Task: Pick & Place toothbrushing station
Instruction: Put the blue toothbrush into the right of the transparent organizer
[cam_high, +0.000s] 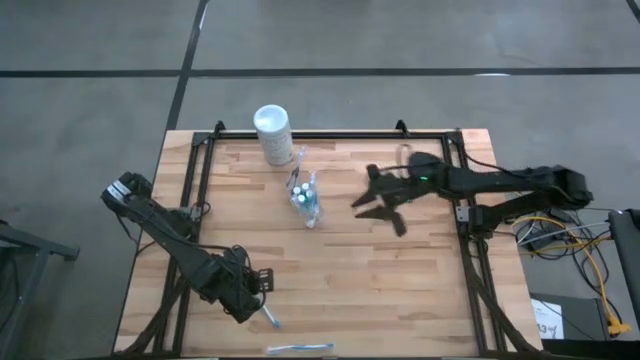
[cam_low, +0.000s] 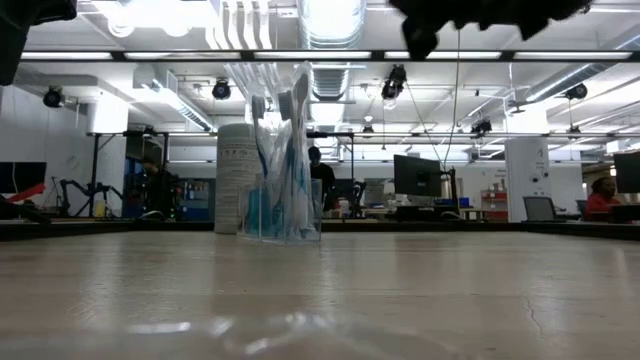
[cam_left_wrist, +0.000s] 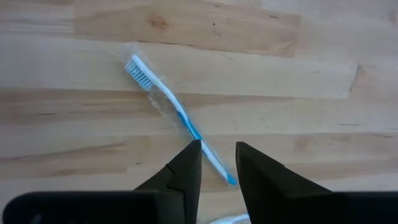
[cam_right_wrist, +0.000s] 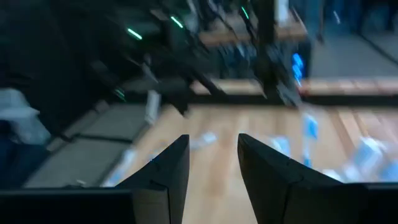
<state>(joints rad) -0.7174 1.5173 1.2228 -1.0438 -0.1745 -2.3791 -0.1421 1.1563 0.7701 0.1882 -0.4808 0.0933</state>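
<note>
Spreading across most of the high view, the wooden surface (cam_high: 400, 290) carries everything, with the left arm reaching to the lower left and the right arm entering from the right edge. Judging by how things lie, the task looks well along: the toothbrushing station (cam_high: 306, 200) stands holding several brushes just above the middle of the frame, no tool on it, so only the loose brushes seem left to do. The right tool (cam_high: 378, 207) hovers right of centre, near the station but apart from it, its fingers parted with nothing between them. The left tool (cam_left_wrist: 217, 158) sits low over a loose toothbrush (cam_left_wrist: 177, 115); its fingers stand partly apart, straddling the handle end, and I cannot tell whether they grip it. A white cylinder (cam_high: 272, 133) stands just beyond the station, toward the upper edge. The station itself is a small clear holder, nearly lost against the wood, upright, with blue-and-white brushes standing inside it.
</note>
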